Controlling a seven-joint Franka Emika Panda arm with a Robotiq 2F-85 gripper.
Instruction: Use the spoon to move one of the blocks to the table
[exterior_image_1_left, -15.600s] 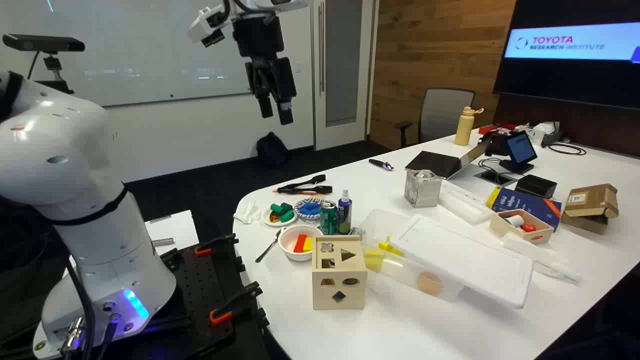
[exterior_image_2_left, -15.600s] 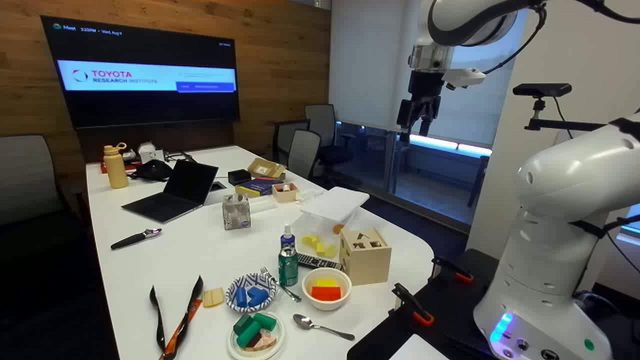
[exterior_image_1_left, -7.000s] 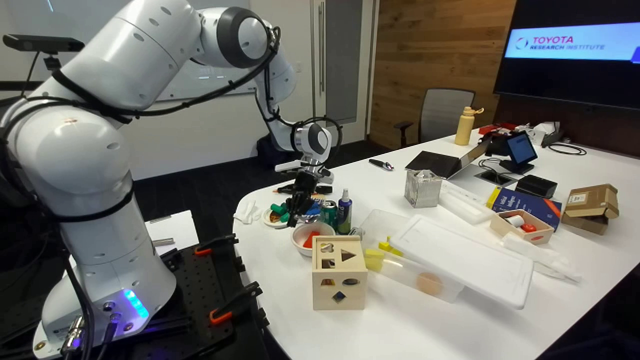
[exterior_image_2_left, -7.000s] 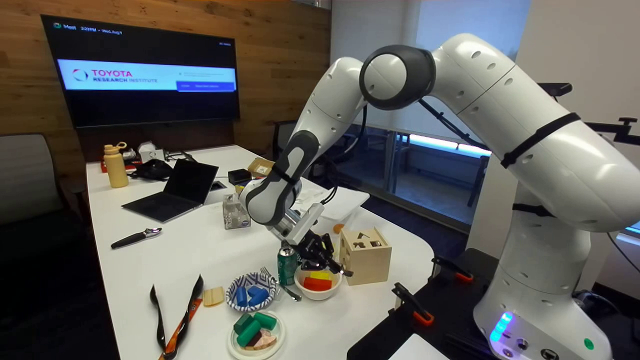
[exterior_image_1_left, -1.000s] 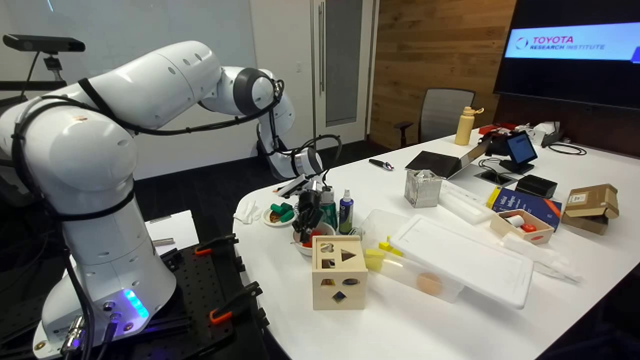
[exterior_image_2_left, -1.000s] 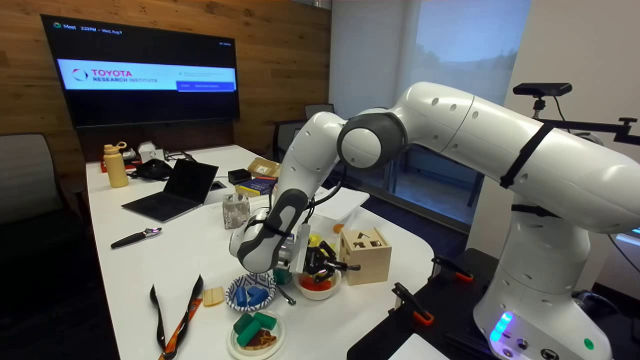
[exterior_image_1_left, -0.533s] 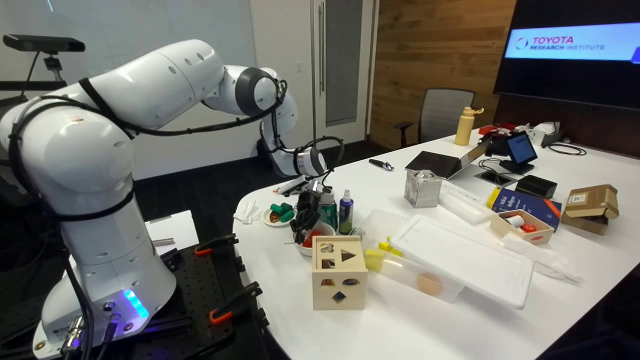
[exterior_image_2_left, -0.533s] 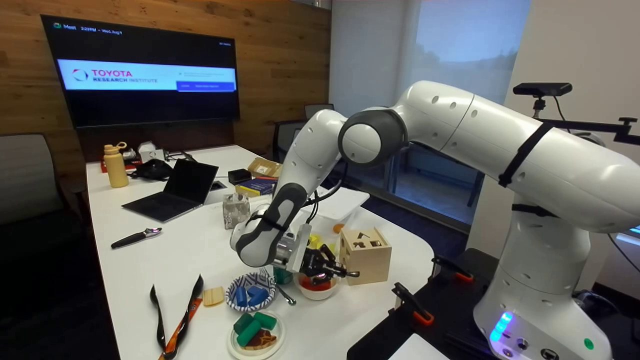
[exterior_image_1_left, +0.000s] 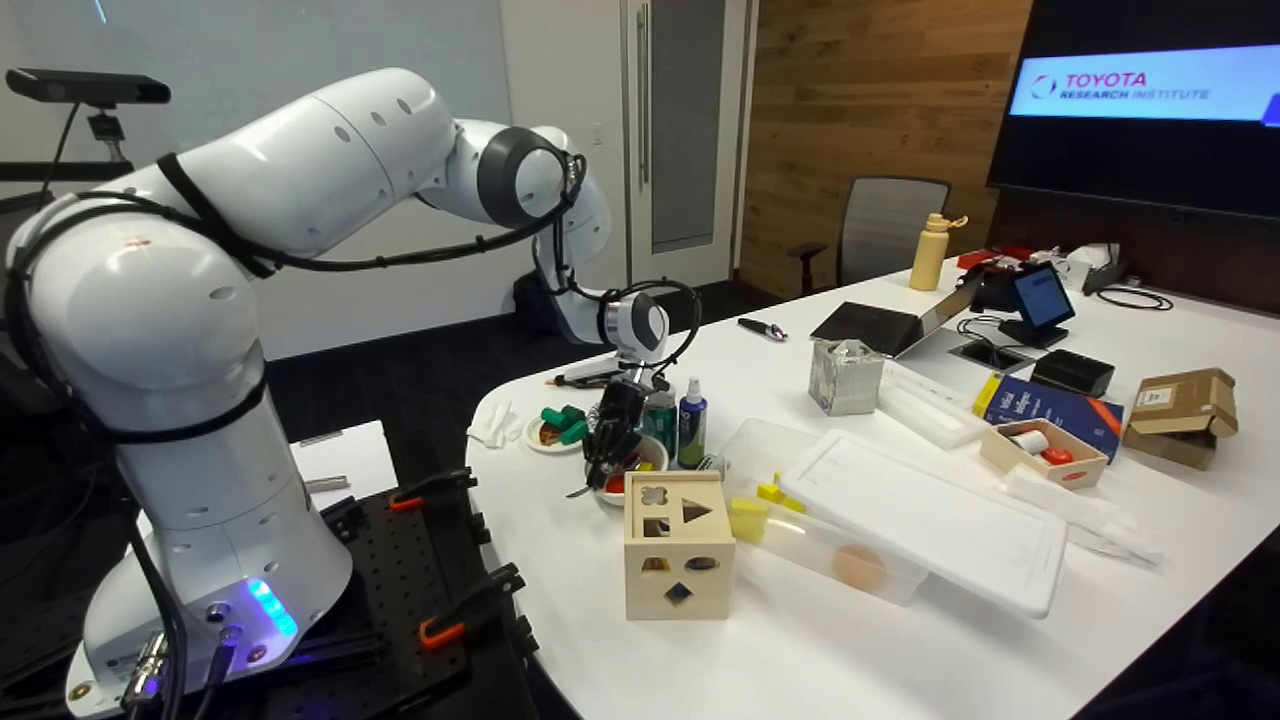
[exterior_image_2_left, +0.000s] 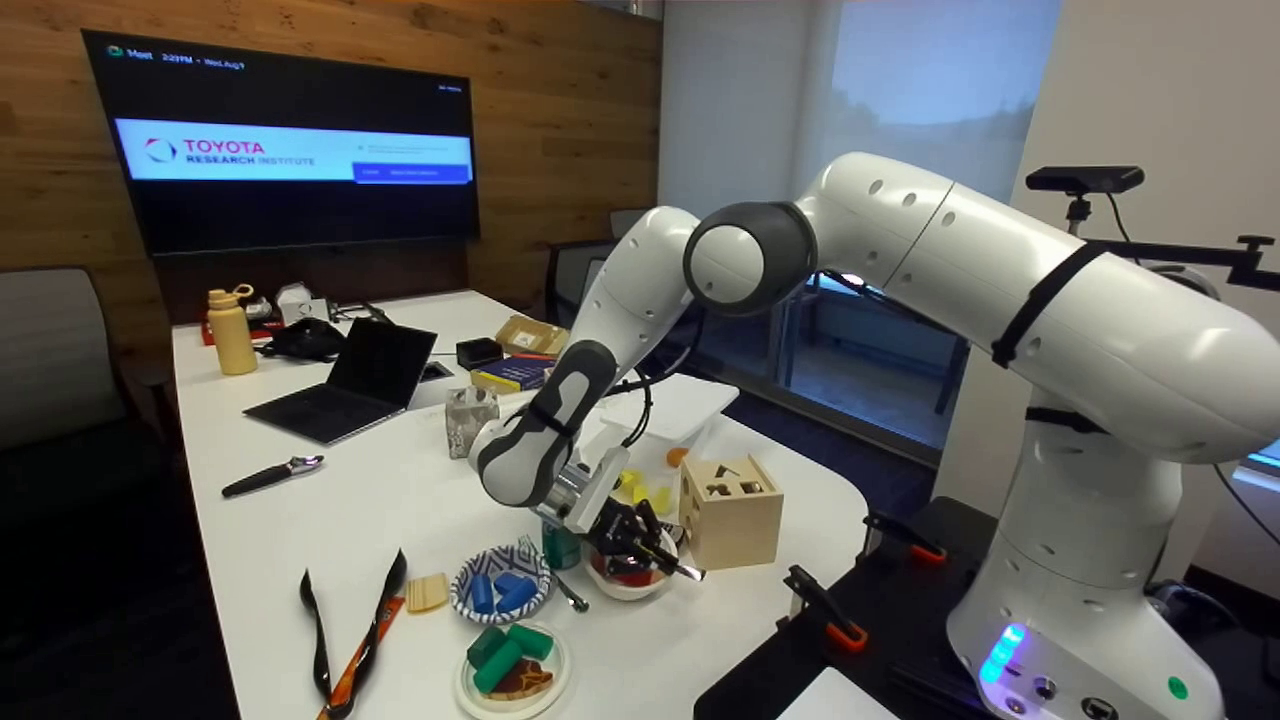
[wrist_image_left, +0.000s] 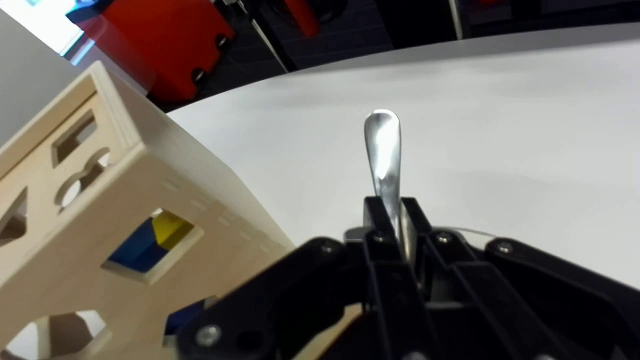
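The jaws are closed to a narrow gap on the metal handle of the spoon (wrist_image_left: 384, 142), whose rounded end sticks out past them toward the edge of the tabletop (exterior_image_1_left: 800, 640). In both exterior views the jaws sit low over the white bowl (exterior_image_2_left: 628, 592). Beneath them, inside that bowl, lie the orange-red block (exterior_image_1_left: 614, 484) and, partly covered, the yellow block (exterior_image_1_left: 646, 467). The scoop end is hidden by the jaws, so whether it touches either block I cannot tell. Just beside the white bowl stands the pale wooden box (exterior_image_2_left: 735, 515) with cut-out holes; near it too are a green can (exterior_image_1_left: 660, 425) and a spray bottle (exterior_image_1_left: 691, 430). Farther out, in an exterior view, a patterned bowl (exterior_image_2_left: 500, 558) holds blue pieces (exterior_image_2_left: 517, 596), a plate (exterior_image_2_left: 508, 710) carries green pieces (exterior_image_2_left: 497, 667), and black tongs (exterior_image_2_left: 321, 665) lie well apart from the jaws.
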